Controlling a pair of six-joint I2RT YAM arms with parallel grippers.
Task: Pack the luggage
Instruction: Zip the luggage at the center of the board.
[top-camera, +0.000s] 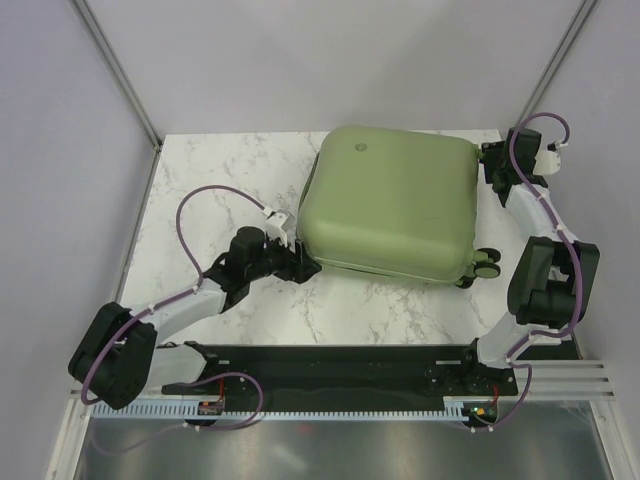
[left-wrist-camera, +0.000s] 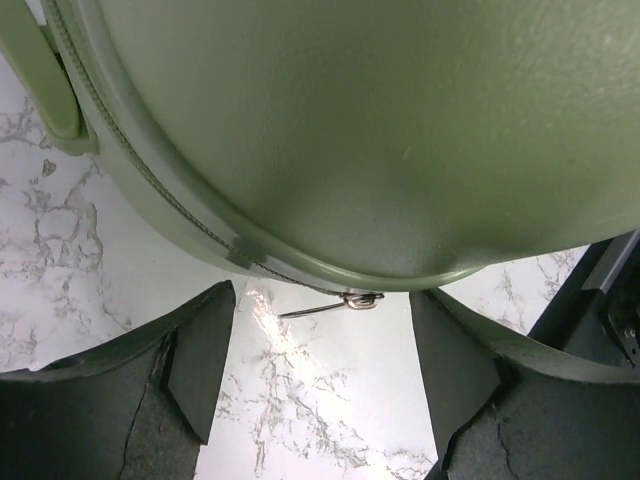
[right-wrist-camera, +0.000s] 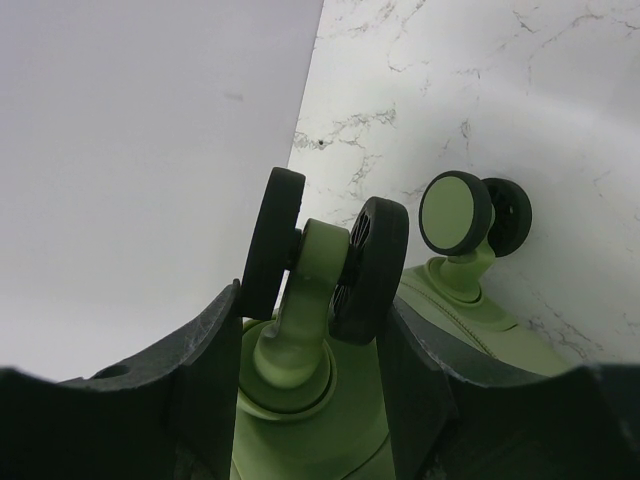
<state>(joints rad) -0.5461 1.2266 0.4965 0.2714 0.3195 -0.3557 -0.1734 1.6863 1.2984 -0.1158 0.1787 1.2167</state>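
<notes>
The left end effector (left-wrist-camera: 322, 320), jaws wide and empty, is pictured over the marble worktop (top-camera: 230, 180). A small metal zip pull (left-wrist-camera: 345, 301) lies just ahead between its fingers, at the rounded corner of the closed sage-green luggage (top-camera: 390, 200), which lies flat directly in front. The right end effector (right-wrist-camera: 308, 300) is closed about a twin-wheel caster (right-wrist-camera: 320, 260) at the case's opposite side, both fingers seemingly pressed to the black wheels, with a second caster (right-wrist-camera: 460, 215) seen just beyond to its right. Trouble is judged likeliest at the pull: thin and close to the case, it could be missed or squeezed out as the jaws close, or the fingertips could be driven into the case. Were the zip tugged, the case could be dragged or swung, since the held caster may swivel or roll in the grip.
</notes>
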